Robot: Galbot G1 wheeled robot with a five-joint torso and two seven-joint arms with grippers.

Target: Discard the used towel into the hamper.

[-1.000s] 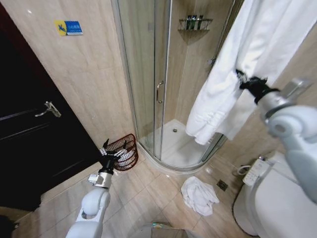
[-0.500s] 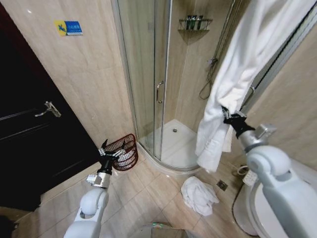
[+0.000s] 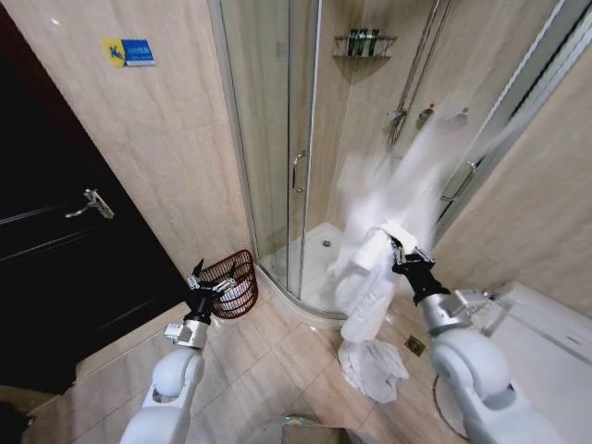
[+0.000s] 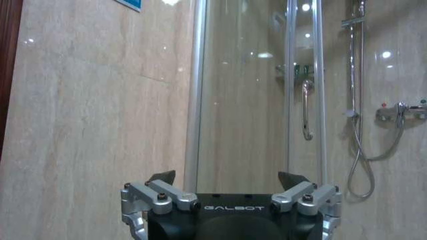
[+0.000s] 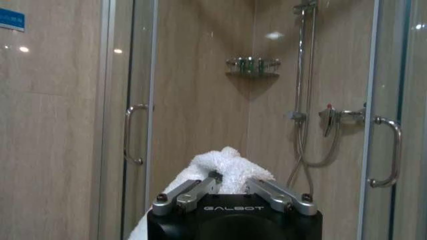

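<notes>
We count two white towels: one [image 3: 365,277] hangs from our right gripper [image 3: 396,248] in front of the shower's curved glass, its upper part a motion blur, its lower end reaching down to just above the second towel [image 3: 372,365], which lies crumpled on the floor tiles near a small floor drain [image 3: 415,346]. In the right wrist view the fingers are clenched on a bunch of that white cloth [image 5: 223,170]. The one hamper [image 3: 232,282], a dark reddish wire basket, stands on the floor against the tiled wall, between the dark door [image 3: 55,250] and the edge of the shower tray; something white lies inside it. Our left gripper [image 3: 205,280] hovers just beside the hamper's rim, fingers spread apart and empty. Open tiled floor runs between the hamper and the fallen towel. One toilet [image 3: 536,342] closes off our right side
</notes>
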